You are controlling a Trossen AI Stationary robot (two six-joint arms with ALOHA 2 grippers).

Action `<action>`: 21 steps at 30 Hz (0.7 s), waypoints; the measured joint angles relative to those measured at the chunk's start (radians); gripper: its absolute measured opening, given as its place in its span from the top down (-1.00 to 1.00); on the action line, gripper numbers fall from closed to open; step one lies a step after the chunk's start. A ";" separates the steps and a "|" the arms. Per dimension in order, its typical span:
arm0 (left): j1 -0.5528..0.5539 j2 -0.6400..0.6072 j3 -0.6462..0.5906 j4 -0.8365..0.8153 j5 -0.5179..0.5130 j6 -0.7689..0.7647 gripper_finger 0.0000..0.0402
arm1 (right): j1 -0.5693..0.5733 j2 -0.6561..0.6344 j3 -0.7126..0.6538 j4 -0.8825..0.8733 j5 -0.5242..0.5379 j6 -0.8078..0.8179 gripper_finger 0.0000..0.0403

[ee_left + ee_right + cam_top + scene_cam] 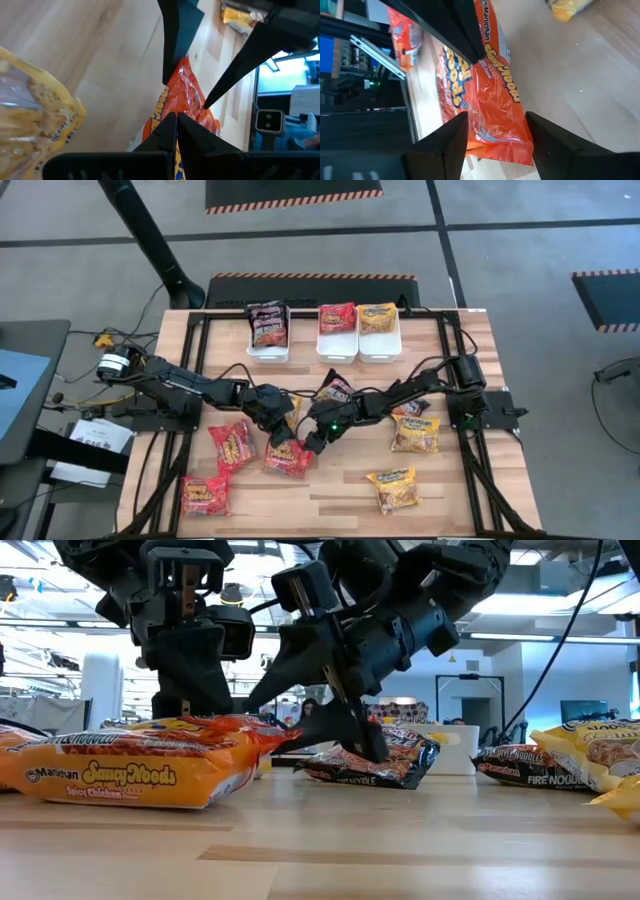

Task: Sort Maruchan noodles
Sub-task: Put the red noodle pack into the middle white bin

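Observation:
A red-orange Maruchan packet [290, 460] lies on the wooden table left of centre, and both grippers are at it. My left gripper [281, 440] is shut on it. My right gripper [496, 120] is open. Its two fingers stand on either side of the packet's right end [495, 135], and I cannot tell whether they touch it. The low view shows this packet [130, 775] with its bottom on the table and its right end a little raised. Other red, yellow and dark packets lie around. My left gripper pinches the red-orange packet's crinkly far edge [186, 102] between its two fingertips. The fingers come slanting down from the table's left. The packet rests mostly on the table, with its gripped side a little raised.
Three white bins [268, 352] [337, 350] [380, 352] stand at the far edge, holding a dark, a red and a yellow packet. Loose packets: red [232, 442] [205, 495], yellow [394, 488] [415, 433], dark [335, 390]. Black frame rails [455, 380] run along the sides.

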 joint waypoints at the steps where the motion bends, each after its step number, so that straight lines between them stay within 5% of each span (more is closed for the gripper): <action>1: 0.000 0.000 0.000 0.001 -0.007 0.000 1.00 | 0.004 0.000 0.002 -0.012 0.000 0.000 -0.05; 10: 0.000 0.000 0.000 0.012 -0.017 0.004 1.00 | 0.012 0.045 0.008 -0.042 0.000 0.057 0.32; 18: 0.000 0.000 0.000 0.025 -0.015 0.004 1.00 | 0.013 0.045 0.008 -0.054 -0.033 0.060 0.91; 21: 0.001 0.000 0.000 0.038 -0.014 0.004 1.00 | 0.013 0.043 0.017 -0.057 -0.042 0.051 0.94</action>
